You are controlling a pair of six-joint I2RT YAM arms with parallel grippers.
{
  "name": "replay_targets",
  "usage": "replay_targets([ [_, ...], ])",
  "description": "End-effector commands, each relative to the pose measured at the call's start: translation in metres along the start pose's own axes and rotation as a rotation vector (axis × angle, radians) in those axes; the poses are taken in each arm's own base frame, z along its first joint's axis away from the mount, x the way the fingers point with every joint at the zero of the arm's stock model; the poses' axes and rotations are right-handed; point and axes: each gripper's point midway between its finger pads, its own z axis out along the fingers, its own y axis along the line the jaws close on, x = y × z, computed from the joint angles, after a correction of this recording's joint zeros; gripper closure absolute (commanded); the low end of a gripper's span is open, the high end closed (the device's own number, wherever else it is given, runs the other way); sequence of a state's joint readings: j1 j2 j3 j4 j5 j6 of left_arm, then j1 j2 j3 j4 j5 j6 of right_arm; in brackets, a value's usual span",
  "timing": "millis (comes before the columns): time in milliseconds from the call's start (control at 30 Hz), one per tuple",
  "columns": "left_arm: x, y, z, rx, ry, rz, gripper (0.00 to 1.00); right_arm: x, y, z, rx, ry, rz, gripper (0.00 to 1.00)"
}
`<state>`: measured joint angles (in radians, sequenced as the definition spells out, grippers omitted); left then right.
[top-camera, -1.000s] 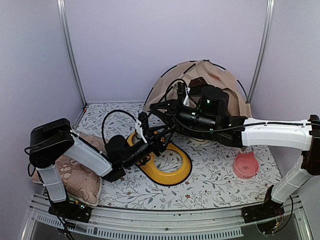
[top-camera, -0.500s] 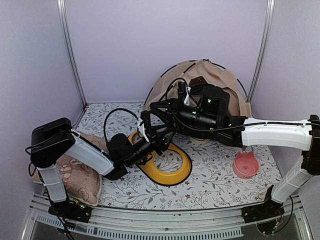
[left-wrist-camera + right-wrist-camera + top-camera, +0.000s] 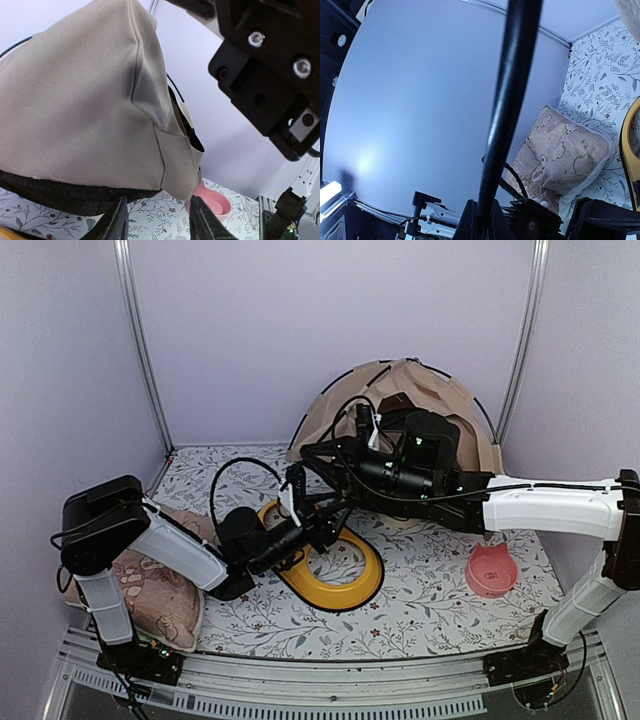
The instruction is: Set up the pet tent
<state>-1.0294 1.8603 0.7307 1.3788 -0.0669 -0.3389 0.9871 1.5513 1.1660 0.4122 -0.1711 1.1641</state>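
The pet tent (image 3: 420,400) is a tan fabric dome with black poles, standing at the back right. My right gripper (image 3: 306,454) reaches left of it and is shut on a thin black pole (image 3: 510,100), which rises from between the fingers (image 3: 482,220) in the right wrist view. My left gripper (image 3: 325,528) hovers over the yellow tray, open and empty. In the left wrist view its fingers (image 3: 117,222) stand apart just below a corner of the tan tent fabric (image 3: 85,100), with the dark lining along the fabric's lower edge.
A yellow double-bowl tray (image 3: 340,585) lies mid-table under the left gripper. A pink bowl (image 3: 491,570) sits at the right, also in the left wrist view (image 3: 212,200). A patterned cushion (image 3: 150,590) lies at the left, under the left arm. Metal frame posts (image 3: 140,350) stand at the back.
My left gripper has crept a little right and toward the tent. The right arm and the pole in it have barely moved.
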Motion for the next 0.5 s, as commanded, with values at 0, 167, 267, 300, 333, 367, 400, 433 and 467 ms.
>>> replay_targets([
  [0, -0.015, -0.010, 0.007, 0.024, -0.022, 0.021, 0.58, -0.008, 0.012, -0.001, -0.055, -0.016, -0.005, 1.00],
  [167, -0.025, 0.000, 0.008, -0.012, -0.044, 0.018, 0.57, -0.008, 0.010, 0.001, -0.052, -0.015, -0.001, 1.00],
  [267, -0.029, 0.004, 0.013, -0.026, -0.040, 0.021, 0.59, -0.008, 0.008, 0.002, -0.050, -0.009, 0.005, 1.00],
  [300, -0.029, 0.005, 0.014, -0.030, -0.038, 0.022, 0.59, -0.009, 0.007, 0.002, -0.050, -0.009, 0.006, 1.00],
  [333, -0.029, 0.007, 0.014, -0.036, -0.038, 0.020, 0.60, -0.009, 0.007, 0.002, -0.048, -0.009, 0.008, 1.00],
  [367, -0.031, 0.010, 0.013, -0.040, -0.041, 0.011, 0.61, -0.009, 0.006, 0.002, -0.046, -0.008, 0.009, 1.00],
  [400, -0.032, 0.011, 0.012, -0.040, -0.043, 0.004, 0.62, -0.010, 0.005, 0.002, -0.046, -0.009, 0.010, 1.00],
  [433, -0.033, 0.012, 0.012, -0.039, -0.043, 0.004, 0.65, -0.010, 0.003, 0.002, -0.042, -0.008, 0.011, 1.00],
  [467, -0.033, 0.013, 0.013, -0.045, -0.041, 0.005, 0.66, -0.010, 0.003, 0.002, -0.040, -0.007, 0.012, 1.00],
])
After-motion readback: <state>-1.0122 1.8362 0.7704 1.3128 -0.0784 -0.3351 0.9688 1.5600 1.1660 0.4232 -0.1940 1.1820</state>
